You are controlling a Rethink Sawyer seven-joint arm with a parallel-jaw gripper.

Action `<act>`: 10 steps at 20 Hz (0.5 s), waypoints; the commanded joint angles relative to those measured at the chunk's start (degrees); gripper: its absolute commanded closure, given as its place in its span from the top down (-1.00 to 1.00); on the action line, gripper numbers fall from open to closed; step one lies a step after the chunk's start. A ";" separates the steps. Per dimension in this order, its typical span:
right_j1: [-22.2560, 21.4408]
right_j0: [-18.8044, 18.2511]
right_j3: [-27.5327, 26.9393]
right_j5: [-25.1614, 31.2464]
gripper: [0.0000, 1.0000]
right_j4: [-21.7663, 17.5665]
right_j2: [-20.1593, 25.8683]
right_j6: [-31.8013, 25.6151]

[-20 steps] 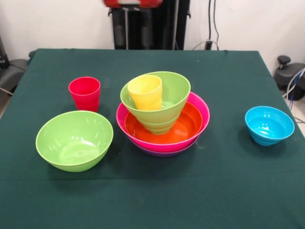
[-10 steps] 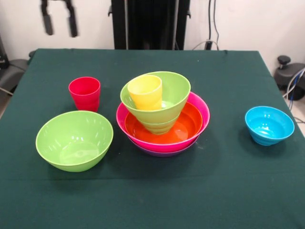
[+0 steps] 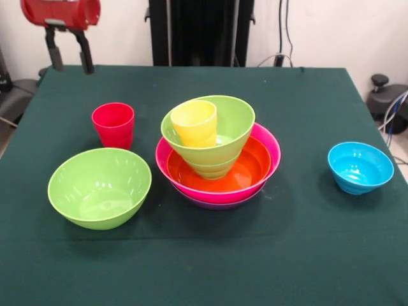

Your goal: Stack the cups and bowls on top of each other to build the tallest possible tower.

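One claw (image 3: 71, 62) | fingers apart, empty | above table's corner, beyond red cup (image 3: 113, 125)

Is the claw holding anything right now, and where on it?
Nothing is held. The claw hangs open and empty above the table's far corner, clear of the red cup.

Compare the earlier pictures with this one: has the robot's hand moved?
Yes. The hand has dropped lower in the front view, closer to the glossy red plastic cup, which stands where it was on the green table.
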 commanded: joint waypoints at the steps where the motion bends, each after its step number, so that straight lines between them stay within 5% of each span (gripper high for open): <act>1: 3.75 2.96 -2.41 4.93 1.00 -4.61 4.22 -11.83; 10: 3.55 2.67 -5.88 10.28 1.00 -3.33 6.14 -12.96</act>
